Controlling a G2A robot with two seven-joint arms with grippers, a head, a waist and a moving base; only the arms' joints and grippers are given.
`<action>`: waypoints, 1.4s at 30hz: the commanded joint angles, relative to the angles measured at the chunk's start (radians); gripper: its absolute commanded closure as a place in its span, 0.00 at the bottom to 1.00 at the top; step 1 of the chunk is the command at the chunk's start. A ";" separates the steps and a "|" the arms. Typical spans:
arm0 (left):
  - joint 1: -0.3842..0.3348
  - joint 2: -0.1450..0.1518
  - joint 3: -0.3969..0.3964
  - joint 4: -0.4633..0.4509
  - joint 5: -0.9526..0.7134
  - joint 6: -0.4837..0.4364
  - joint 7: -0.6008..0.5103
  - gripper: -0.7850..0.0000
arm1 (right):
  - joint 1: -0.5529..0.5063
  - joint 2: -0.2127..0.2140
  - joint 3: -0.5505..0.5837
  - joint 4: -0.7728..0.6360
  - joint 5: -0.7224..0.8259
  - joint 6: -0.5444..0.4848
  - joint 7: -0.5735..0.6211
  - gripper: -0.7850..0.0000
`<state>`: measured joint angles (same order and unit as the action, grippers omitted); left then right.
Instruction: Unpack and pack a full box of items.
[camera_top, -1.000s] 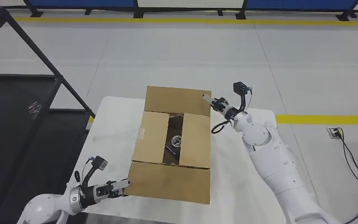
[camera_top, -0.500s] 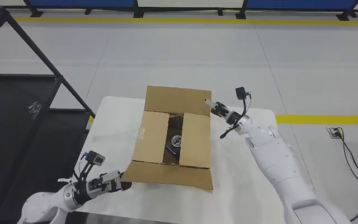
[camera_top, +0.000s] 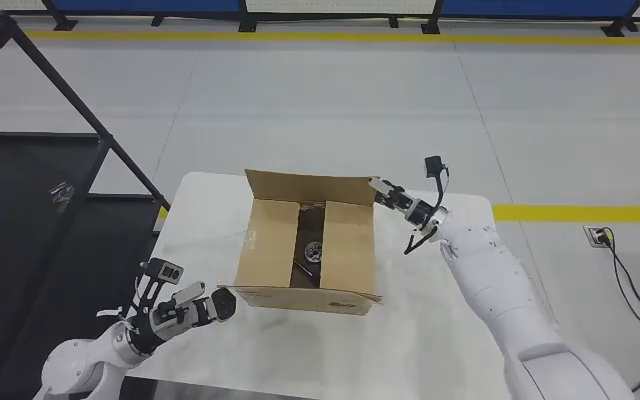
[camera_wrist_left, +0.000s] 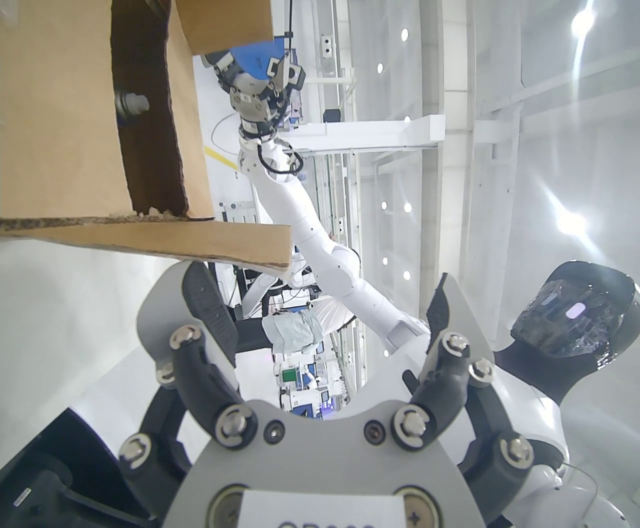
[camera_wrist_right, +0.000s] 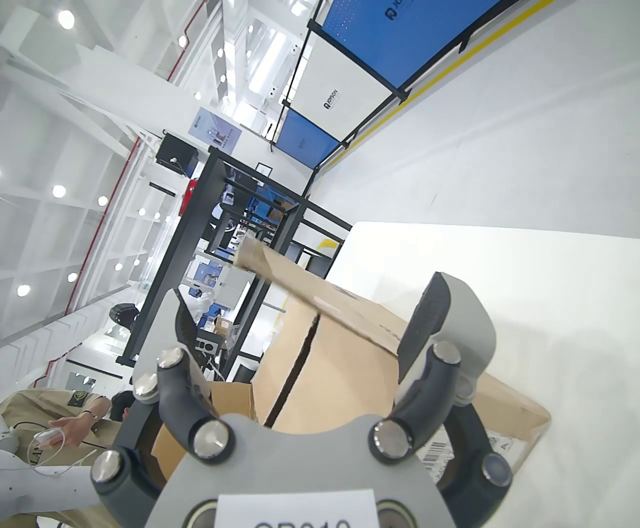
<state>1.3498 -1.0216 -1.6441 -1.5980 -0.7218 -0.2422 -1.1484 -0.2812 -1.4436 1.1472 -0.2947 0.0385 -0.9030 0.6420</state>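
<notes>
In our judgement the task is at its closing stage. The outer flaps of the box (camera_top: 268, 250) are up, the inner flaps are already folded shut again, the items are back inside, and only closing the outer flaps is left to do.

Nearest, the left end effector (camera_top: 222, 302) sits just beside the near-left corner of the box, fingers apart and holding nothing. The near outer flap (camera_top: 305, 298) stands raised beside it; we cannot tell whether they touch.

Beyond, the two inner flaps (camera_top: 350, 245) lie nearly flat over the opening, with a narrow gap between them. Through this gap we see dark items (camera_top: 312, 250) inside, too hidden to identify. The box rests mid-way across the white tabletop (camera_top: 430, 320).

Farther on, the far outer flap (camera_top: 305, 187) stands upright. The right end effector (camera_top: 378, 186) sits at its right corner, fingers apart, clamping nothing.
</notes>
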 joint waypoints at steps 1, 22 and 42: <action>-0.001 -0.002 0.004 -0.004 -0.005 0.000 0.030 0.00 | 0.003 0.003 0.006 0.004 0.013 -0.023 0.009 0.00; -0.032 -0.021 0.087 -0.074 0.200 -0.029 0.405 0.00 | 0.023 0.036 -0.027 -0.158 0.033 -0.095 0.180 0.00; -0.106 -0.040 0.198 -0.055 0.412 -0.036 0.572 0.00 | 0.024 0.090 -0.107 -0.422 0.048 0.299 0.469 0.00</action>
<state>1.2454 -1.0613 -1.4484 -1.6548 -0.3137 -0.2778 -0.5824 -0.2588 -1.3527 1.0462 -0.7120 0.0822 -0.6458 1.0897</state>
